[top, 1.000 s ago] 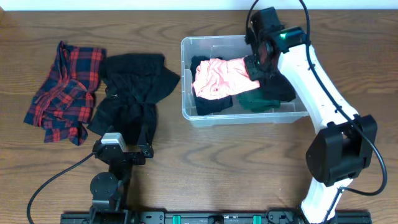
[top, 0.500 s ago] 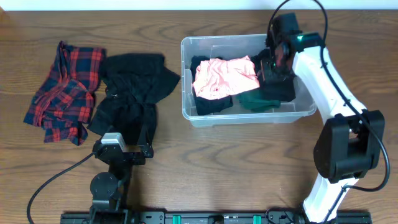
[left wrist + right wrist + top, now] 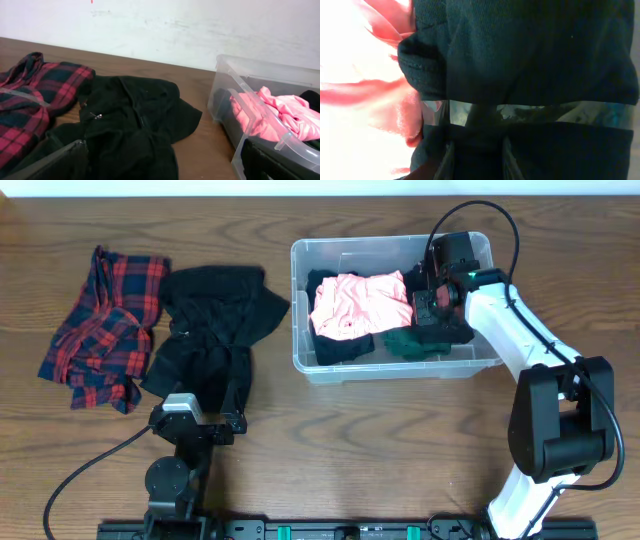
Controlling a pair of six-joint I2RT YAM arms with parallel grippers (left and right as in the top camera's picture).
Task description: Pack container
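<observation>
Nearest us, at the desk's point(image 3: 350, 460) front edge, the left gripper point(image 3: 190, 418) sits parked with its jaws spread wide and nothing between them. Just beyond it a black garment point(image 3: 215, 330) lies crumpled, touching a red plaid shirt point(image 3: 105, 325) toward the left edge. Neither is packed yet.

Further back, right of centre and near the far edge, stands the clear container point(image 3: 400, 372). A pink garment point(image 3: 360, 305) lies on top in the middle, with dark green cloth point(image 3: 405, 343) by the front wall. The right gripper point(image 3: 432, 308) is down inside the right end, buried in black cloth point(image 3: 530, 50). From the wrist view the fabric fills everything, so I cannot tell whether the jaws are clamped on it or only pressing.

It looks like the tuck-in step. Done well, the cloth gets pushed down below the rim and into the right-hand corner. The jaws should open fully before the arm rises, and it should lift straight up. A snagged fold could drag the garment out or shift the light container.
</observation>
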